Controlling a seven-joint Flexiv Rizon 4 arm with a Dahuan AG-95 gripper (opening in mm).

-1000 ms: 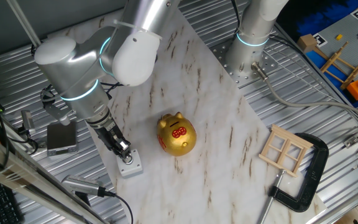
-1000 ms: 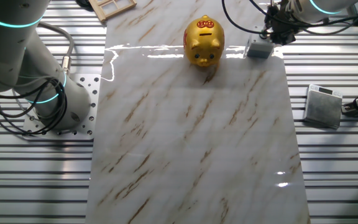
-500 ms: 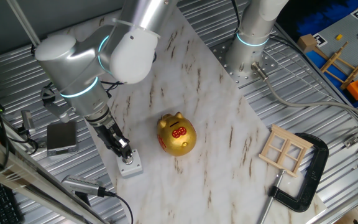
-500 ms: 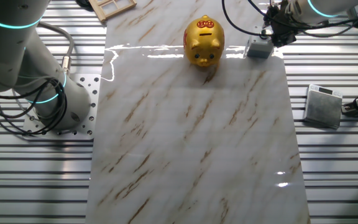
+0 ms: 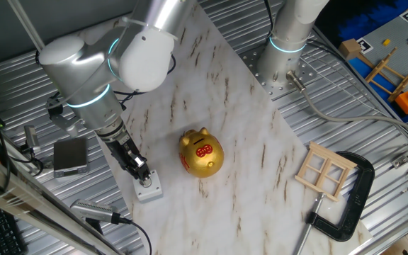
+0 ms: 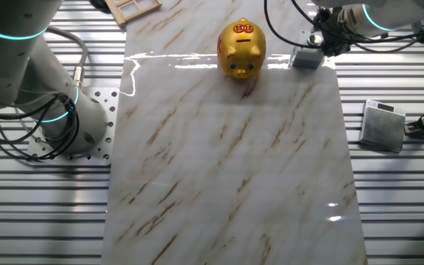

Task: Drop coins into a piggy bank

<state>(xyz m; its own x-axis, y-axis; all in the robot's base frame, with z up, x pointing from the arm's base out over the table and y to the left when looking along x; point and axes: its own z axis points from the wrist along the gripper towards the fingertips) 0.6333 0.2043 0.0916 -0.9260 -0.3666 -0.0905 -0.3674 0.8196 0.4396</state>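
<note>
Piggy bank (image 5: 201,153) (image 6: 242,48): one, round, shiny gold, two small ears, set upright on the marble-patterned counter (image 5: 232,99) (image 6: 227,162). A dark coin slot is seen across its back in the other fixed view. Red markings are borne on the back and side; they cannot be read. Contents cannot be seen. No coin is made out in either view.

Small grey box (image 5: 148,187) (image 6: 307,57): one, near the piggy bank, at the counter's edge, a pale round button on top in one fixed view. No lettering can be read on it.

Pincer (image 5: 140,172) (image 6: 322,42): carried on the white and silver arm (image 5: 105,64), pointed down at the small grey box, its tip at or just above the button. Whether it is clenched or released cannot be told; nothing is seen held.

Flat grey block (image 5: 70,156) (image 6: 383,125): laid on the ribbed metal beyond the small grey box, well apart from the piggy bank.

Wooden frame (image 5: 324,172) (image 6: 133,9): small, with four panes, on the far side of the piggy bank from the small grey box, at the counter's corner. Black clamp (image 5: 351,205): just beside the wooden frame.

Open room: a broad bare stretch of counter is left on the side of the piggy bank away from the edge that carries the wooden frame and the small grey box.
</note>
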